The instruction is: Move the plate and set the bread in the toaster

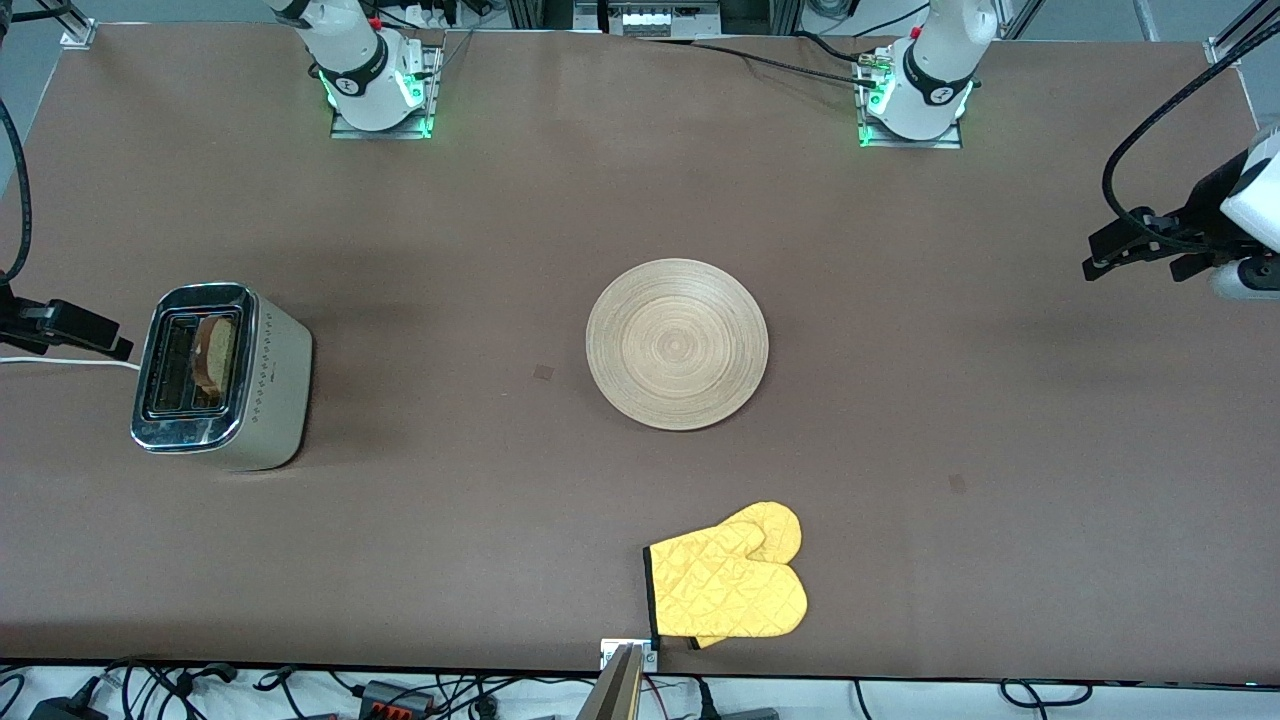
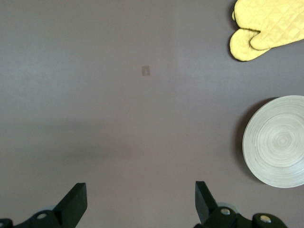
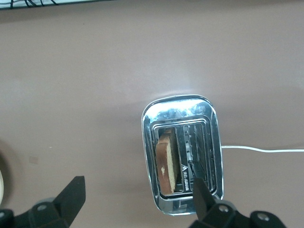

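Observation:
The wooden plate (image 1: pixel 677 343) lies bare in the middle of the table, and its edge shows in the left wrist view (image 2: pixel 278 140). The toaster (image 1: pixel 270 380) stands toward the right arm's end. The bread (image 1: pixel 215 355) stands upright in the slot on the plate's side, crust up (image 3: pixel 166 159). My right gripper (image 3: pixel 137 185) hangs open and empty high over the toaster's (image 3: pixel 180 107) edge. Open as well, my left gripper (image 2: pixel 140 190) hangs over bare table toward the left arm's end, apart from the plate, holding nothing.
A yellow oven mitt (image 1: pixel 730 585) lies flat near the table's front edge, nearer to the camera than the plate; it also shows in the left wrist view (image 2: pixel 263 26). The toaster's white cord (image 1: pixel 70 362) runs off the table's end.

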`<action>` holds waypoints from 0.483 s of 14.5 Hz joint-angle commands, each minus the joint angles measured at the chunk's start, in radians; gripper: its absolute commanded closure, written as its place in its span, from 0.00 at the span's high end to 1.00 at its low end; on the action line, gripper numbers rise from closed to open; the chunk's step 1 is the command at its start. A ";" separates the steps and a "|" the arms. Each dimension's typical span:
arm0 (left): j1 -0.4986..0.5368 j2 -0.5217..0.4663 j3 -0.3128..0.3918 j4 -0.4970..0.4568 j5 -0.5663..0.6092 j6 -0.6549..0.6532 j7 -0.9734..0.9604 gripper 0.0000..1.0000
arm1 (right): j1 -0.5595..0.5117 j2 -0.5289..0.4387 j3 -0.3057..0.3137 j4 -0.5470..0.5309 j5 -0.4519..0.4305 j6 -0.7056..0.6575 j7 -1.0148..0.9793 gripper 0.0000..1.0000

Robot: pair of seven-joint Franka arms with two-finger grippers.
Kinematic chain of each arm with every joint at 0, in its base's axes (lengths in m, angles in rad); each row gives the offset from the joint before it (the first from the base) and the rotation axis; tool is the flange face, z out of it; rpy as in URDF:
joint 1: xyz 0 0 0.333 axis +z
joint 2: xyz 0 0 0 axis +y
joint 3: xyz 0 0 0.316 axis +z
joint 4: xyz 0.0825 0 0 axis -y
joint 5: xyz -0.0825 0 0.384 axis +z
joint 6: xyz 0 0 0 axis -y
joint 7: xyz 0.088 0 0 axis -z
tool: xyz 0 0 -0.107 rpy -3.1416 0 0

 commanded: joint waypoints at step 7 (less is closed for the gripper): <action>0.011 0.051 0.000 0.056 0.005 -0.007 0.020 1.00 | -0.010 -0.293 0.023 -0.429 -0.037 0.099 -0.029 1.00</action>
